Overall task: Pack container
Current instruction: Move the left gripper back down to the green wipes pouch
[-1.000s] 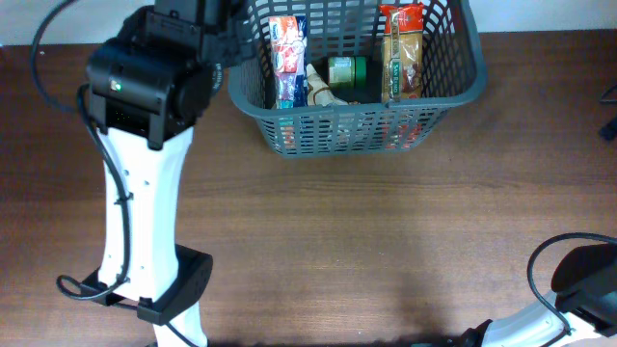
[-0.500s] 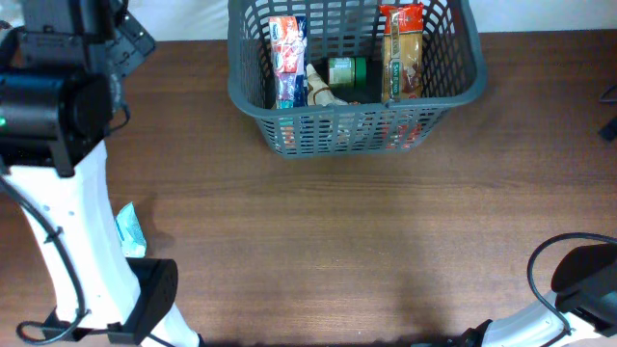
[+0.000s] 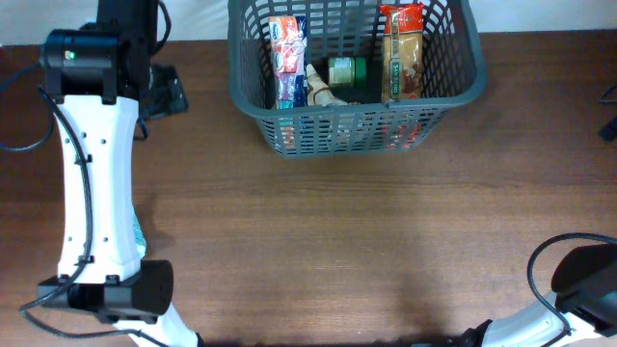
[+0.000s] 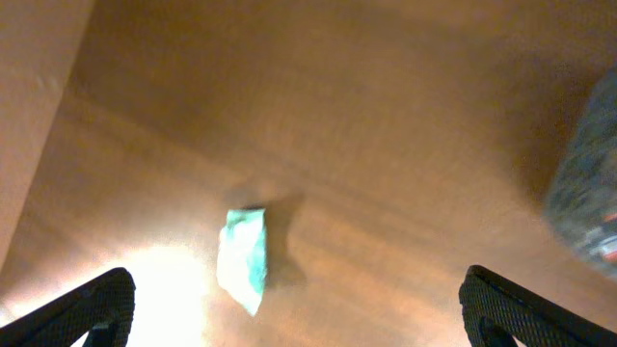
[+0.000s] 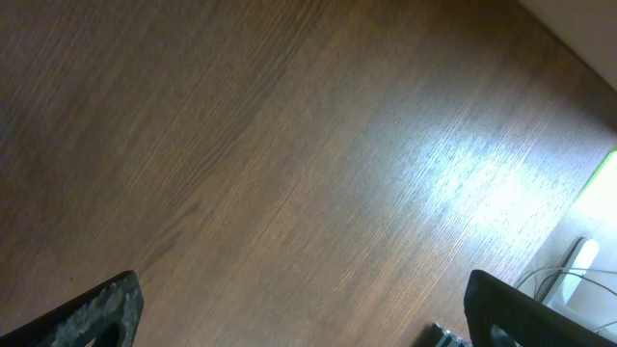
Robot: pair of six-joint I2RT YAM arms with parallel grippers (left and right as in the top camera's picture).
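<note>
The dark grey slotted basket (image 3: 357, 123) stands at the table's far middle. It holds a red-and-white packet (image 3: 286, 58), a green can (image 3: 345, 71) and a tall orange packet (image 3: 402, 53). A small teal-and-white packet (image 4: 243, 258) lies on the wood at the left; in the overhead view only its edge (image 3: 139, 236) shows beside the left arm (image 3: 94, 164). My left gripper (image 4: 294, 289) is open and empty, high above that packet. The basket is a blur at the right edge of the left wrist view (image 4: 588, 193). My right gripper (image 5: 304, 294) is open and empty over bare wood.
The right arm's base and cable (image 3: 578, 280) sit at the front right corner. Cables and a pale object (image 5: 578, 260) lie past the table edge in the right wrist view. A white wall runs along the table's far edge.
The left arm swung away from the basket's left rim to the far left, then partly back. The teal packet came into view, then the arm covered most of it. The right arm is still.
</note>
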